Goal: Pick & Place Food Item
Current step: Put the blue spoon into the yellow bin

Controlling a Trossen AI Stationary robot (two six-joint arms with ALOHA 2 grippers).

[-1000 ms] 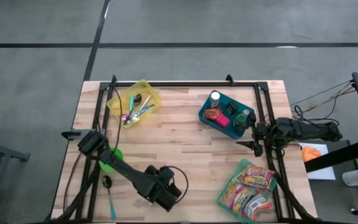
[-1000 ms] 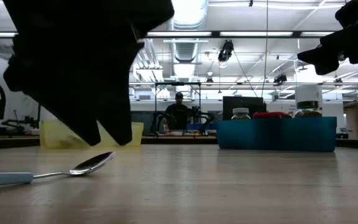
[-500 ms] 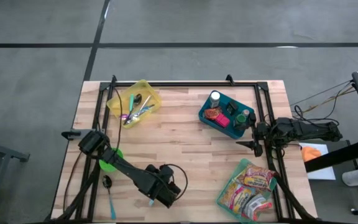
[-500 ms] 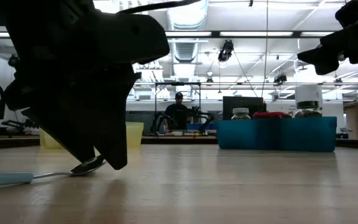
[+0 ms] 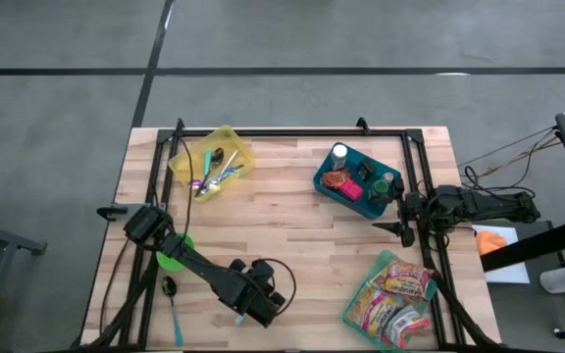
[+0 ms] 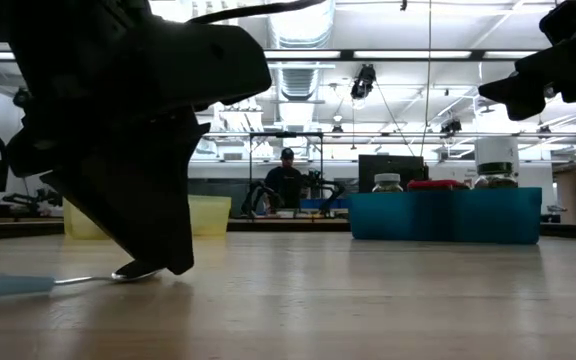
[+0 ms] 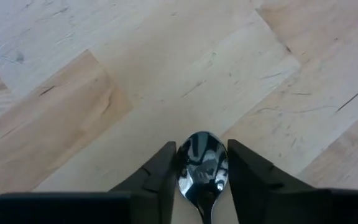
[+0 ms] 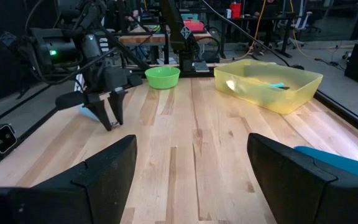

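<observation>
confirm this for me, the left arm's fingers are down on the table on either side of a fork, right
Not a fork. The left wrist view shows a spoon, its shiny rounded bowl lying between the left arm's fingers. The rest holds: the fingers are down at the table, one on each side of it.

Glossy metal spoon (image 7: 202,163) (matt wood table (image 7: 104,74))

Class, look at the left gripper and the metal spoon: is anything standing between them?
Nothing visible does. The left gripper is down at the wooden table, its two dark fingers on either side of the shiny metal spoon's bowl.
</observation>
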